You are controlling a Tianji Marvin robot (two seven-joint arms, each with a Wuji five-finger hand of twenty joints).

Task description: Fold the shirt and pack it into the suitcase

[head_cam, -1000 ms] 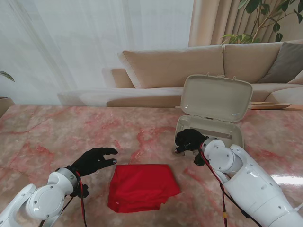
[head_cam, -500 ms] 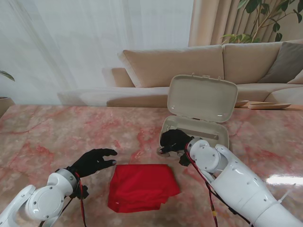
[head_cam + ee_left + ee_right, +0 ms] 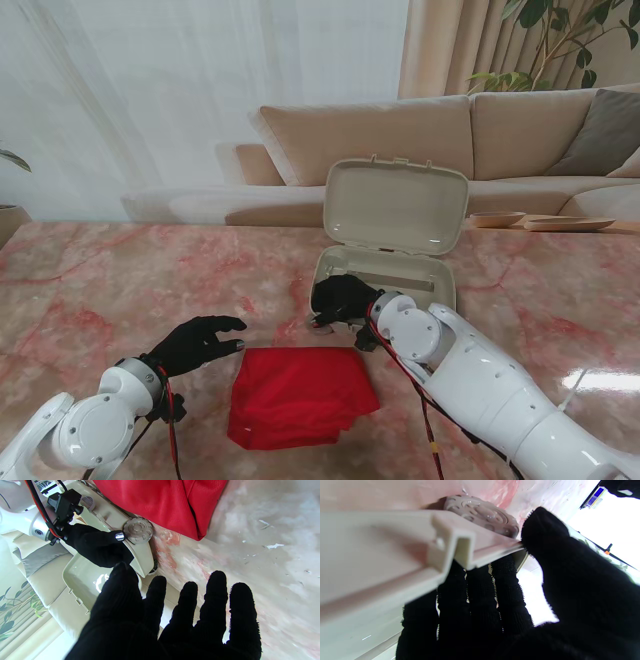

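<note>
L hand (image 3: 200, 340), fingers spread and holding nothing, hovers over marble table (image 3: 100, 280) just left of folded red shirt (image 3: 300, 393). Just beyond shirt, R hand (image 3: 343, 298) is clamped on near-left rim of beige suitcase (image 3: 390, 245), lid upright, by a wheel (image 3: 138, 530).

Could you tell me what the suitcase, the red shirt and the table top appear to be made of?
Suitcase: likely hard moulded plastic, cream, slightly glossy; thin stiff rim and a highlight inside the lid.
Red shirt: soft woven or knit fabric, matte; it lies in limp folds with creases.
Table top: looks like polished pink marble or a marble-print surface; veined and reflective.
</note>
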